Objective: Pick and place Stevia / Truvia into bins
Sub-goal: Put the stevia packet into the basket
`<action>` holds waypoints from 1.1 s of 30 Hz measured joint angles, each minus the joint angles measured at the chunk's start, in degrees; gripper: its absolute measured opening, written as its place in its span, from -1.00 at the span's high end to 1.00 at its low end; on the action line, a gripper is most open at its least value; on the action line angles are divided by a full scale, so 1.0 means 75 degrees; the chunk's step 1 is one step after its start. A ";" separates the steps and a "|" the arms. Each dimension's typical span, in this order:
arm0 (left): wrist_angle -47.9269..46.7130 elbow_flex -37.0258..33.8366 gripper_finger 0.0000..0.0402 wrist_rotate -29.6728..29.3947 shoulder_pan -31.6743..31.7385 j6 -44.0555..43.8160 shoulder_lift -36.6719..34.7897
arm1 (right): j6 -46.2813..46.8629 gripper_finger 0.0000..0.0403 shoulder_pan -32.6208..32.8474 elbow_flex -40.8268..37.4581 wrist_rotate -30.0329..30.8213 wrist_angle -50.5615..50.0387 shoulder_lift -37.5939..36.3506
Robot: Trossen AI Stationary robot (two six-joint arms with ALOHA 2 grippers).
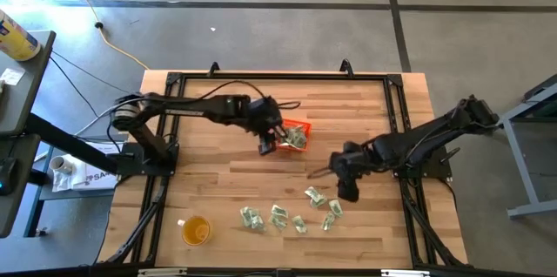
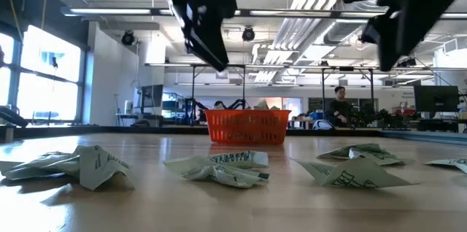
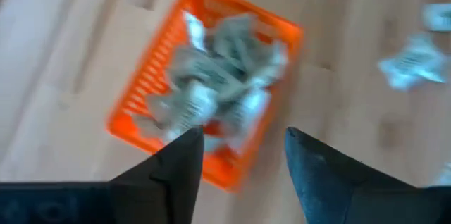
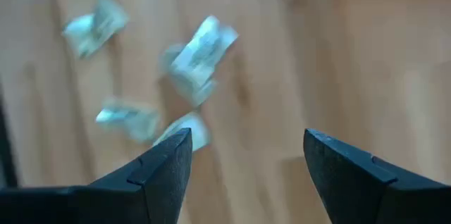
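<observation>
The left gripper hung over the orange bin, jaws apart and empty, sachets heaped inside. Right of the bin, the right gripper hovered open-jawed above loose Stevia sachets on the desk.

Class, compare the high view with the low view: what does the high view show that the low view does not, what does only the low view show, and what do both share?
Only the high view shows the round yellow cup near the table's front edge. Only the low view shows the room behind, with a seated person. Both show the bin, the loose sachets on the wooden table, and both arms.
</observation>
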 joint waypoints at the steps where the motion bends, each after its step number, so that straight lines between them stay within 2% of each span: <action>1: -0.0110 -0.0002 -0.20 0.0003 -0.0133 -0.0153 -0.0127 | 0.0105 -0.30 0.0171 0.0000 -0.0082 0.0004 0.0072; 6: -0.0348 -0.0012 -0.24 -0.0269 -0.0773 -0.0414 -0.0512 | 0.0163 -0.30 0.1066 0.0000 0.0169 0.0221 0.0627; 10: -0.0611 -0.0012 -0.18 -0.0414 -0.1194 -0.0443 -0.0521 | 0.0066 -0.30 0.1741 0.0000 0.0486 0.0505 0.1339; 15: -0.0915 -0.0015 -0.10 -0.0474 -0.1482 -0.0452 -0.0521 | -0.0047 -0.30 0.2328 -0.0003 0.0516 0.1220 0.2294; 21: -0.1146 -0.0017 -0.02 -0.0728 -0.1561 -0.0610 -0.0521 | 0.0952 -0.30 0.2406 -0.0003 0.0630 0.1828 0.3081; 28: -0.1281 -0.0017 0.05 -0.0735 -0.1561 -0.0604 -0.0521 | 0.1682 -0.29 0.2377 0.0009 0.0928 0.1699 0.3245; 33: -0.1277 -0.0017 0.07 -0.0738 -0.1561 -0.0589 -0.0521 | 0.1624 -0.13 0.2239 0.0018 0.0887 0.1240 0.3247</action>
